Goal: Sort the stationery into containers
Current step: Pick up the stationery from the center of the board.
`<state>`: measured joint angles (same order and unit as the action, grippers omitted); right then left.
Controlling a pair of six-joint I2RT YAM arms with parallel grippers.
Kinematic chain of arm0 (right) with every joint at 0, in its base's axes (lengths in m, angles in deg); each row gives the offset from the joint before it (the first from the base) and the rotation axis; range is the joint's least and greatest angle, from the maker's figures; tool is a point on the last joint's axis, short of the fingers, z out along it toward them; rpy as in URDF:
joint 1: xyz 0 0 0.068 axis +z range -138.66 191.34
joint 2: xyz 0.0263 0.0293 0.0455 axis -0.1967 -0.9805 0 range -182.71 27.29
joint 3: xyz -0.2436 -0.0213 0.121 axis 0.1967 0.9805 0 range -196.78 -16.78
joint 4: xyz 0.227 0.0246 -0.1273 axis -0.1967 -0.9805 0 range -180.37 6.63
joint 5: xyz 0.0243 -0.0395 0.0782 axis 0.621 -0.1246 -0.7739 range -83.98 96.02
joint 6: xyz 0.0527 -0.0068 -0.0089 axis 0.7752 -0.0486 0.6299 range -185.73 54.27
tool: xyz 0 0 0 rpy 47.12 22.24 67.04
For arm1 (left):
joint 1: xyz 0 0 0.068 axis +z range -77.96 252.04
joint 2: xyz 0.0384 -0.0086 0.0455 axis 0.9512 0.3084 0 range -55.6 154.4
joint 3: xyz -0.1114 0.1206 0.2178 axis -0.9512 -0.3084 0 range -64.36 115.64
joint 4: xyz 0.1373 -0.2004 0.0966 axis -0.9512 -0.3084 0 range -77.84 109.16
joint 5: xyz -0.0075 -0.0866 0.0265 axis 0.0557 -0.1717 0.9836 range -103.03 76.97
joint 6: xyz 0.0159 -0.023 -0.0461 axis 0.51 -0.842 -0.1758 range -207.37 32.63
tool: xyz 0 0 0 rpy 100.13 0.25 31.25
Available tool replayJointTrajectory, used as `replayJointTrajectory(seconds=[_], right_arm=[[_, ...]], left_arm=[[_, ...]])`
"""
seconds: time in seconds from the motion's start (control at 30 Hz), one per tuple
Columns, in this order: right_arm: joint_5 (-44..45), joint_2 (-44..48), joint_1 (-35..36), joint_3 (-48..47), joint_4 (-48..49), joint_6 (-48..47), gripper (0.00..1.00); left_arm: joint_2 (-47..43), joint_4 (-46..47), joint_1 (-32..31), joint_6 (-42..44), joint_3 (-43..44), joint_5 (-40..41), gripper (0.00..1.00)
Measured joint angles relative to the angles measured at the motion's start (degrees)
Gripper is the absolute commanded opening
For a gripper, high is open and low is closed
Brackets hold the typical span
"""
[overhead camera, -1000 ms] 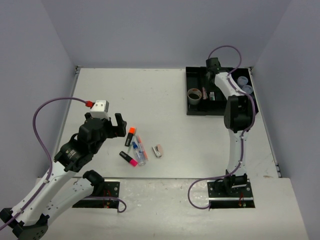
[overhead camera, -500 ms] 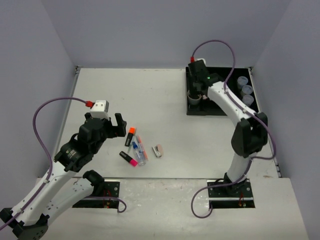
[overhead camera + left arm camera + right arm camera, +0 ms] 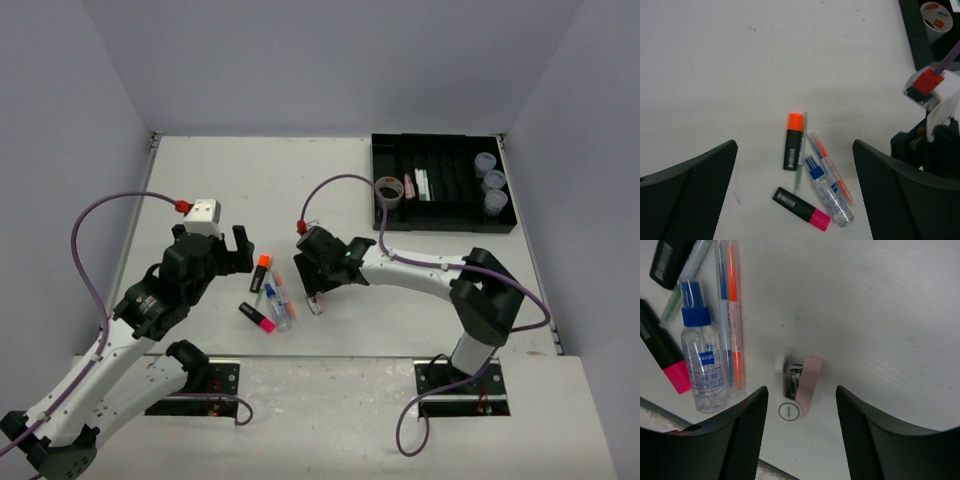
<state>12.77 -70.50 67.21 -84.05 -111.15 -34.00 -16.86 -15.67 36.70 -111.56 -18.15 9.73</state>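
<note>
Right end effector (image 3: pixel 801 435), partly open, hangs directly over the small pink-and-white item (image 3: pixel 801 384).

- White matt table (image 3: pixel 300 180) across the middle of the overhead frame, flecked with a few small dark specks (image 3: pixel 754 30) in the left wrist view.
- Plain lilac-grey back wall (image 3: pixel 330 60) along the top.
- Matching left wall (image 3: pixel 50 150) at upper left and right wall (image 3: pixel 590 130) at upper right, both slanting inward.
- Paler board (image 3: pixel 330 420) along the bottom, meeting the table at a straight seam.
- Soft, even light with faint shadows only.
</note>
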Motion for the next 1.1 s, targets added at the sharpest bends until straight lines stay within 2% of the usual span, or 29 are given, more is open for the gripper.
replayJointTrajectory(seconds=[0.13,0.4,0.83,1.1], right_arm=[[0.07,-3.35,4.36,0.0,-0.58,2.47,0.6],[2.02,-3.46,6.74,-1.8,-1.02,4.39,0.56],[1.11,-12.97,12.63,-12.96,-2.02,4.18,0.52],[1.18,-19.01,12.79,-18.55,-4.11,3.24,0.37]], left_arm=[[0.15,0.0,0.0,0.0,0.0,0.01,1.0],[0.89,-0.04,0.0,-0.04,0.0,0.45,1.0],[-4.98,-0.7,0.07,-0.31,0.0,6.04,1.0],[-3.95,-0.72,0.09,-0.28,0.0,6.17,1.0]])
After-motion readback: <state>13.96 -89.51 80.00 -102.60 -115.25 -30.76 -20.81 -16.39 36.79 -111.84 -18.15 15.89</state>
